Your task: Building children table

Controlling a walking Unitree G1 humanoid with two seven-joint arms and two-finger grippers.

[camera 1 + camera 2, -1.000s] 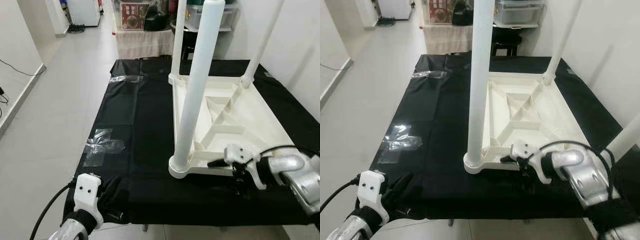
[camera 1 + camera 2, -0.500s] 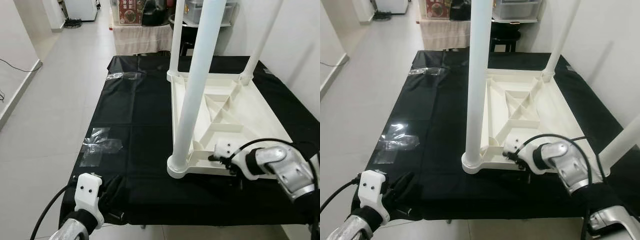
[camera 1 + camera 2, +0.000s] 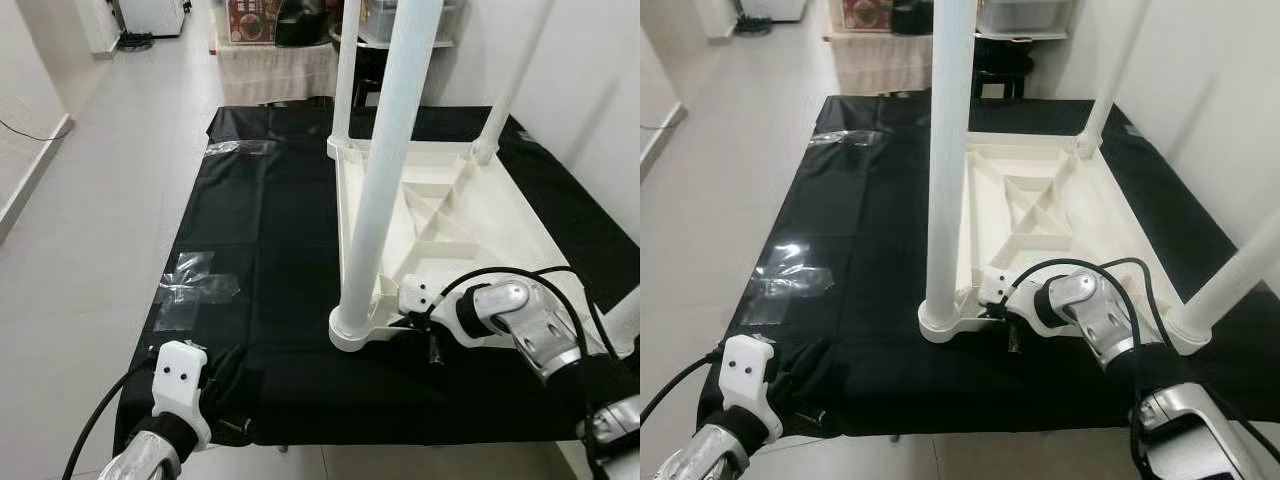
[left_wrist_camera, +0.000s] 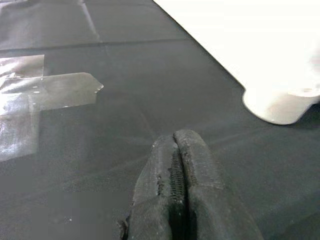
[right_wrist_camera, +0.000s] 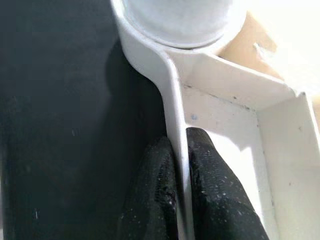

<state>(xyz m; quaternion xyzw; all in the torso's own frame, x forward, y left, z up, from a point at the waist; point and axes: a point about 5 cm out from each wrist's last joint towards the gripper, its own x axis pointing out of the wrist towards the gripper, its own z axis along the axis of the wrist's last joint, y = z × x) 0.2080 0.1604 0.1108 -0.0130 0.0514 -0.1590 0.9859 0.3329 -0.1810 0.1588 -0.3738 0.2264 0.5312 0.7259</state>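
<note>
A white children's table [image 3: 470, 230] lies upside down on a black sheet [image 3: 270, 230], its legs pointing up. The near-left leg [image 3: 385, 170] stands in its corner socket [image 5: 175, 20]. My right gripper [image 3: 408, 320] is at the table's near edge, just beside that socket. In the right wrist view the right gripper [image 5: 180, 142] is shut on the table's thin rim [image 5: 172, 90], one finger inside and one outside. My left gripper [image 4: 175, 140] is shut on nothing, low over the sheet's near-left corner [image 3: 225, 375], apart from the table.
Clear tape patches [image 3: 195, 290] stick to the sheet on the left, another at the far left [image 3: 235, 150]. A near-right leg [image 3: 1230, 280] rises by my right arm. Shelves and boxes [image 3: 270, 30] stand beyond the sheet. Tiled floor [image 3: 90, 200] lies left.
My right gripper has slid left along the table's near rim, ending close to the near-left leg socket. The camera has shifted slightly. The left gripper has stayed put.
</note>
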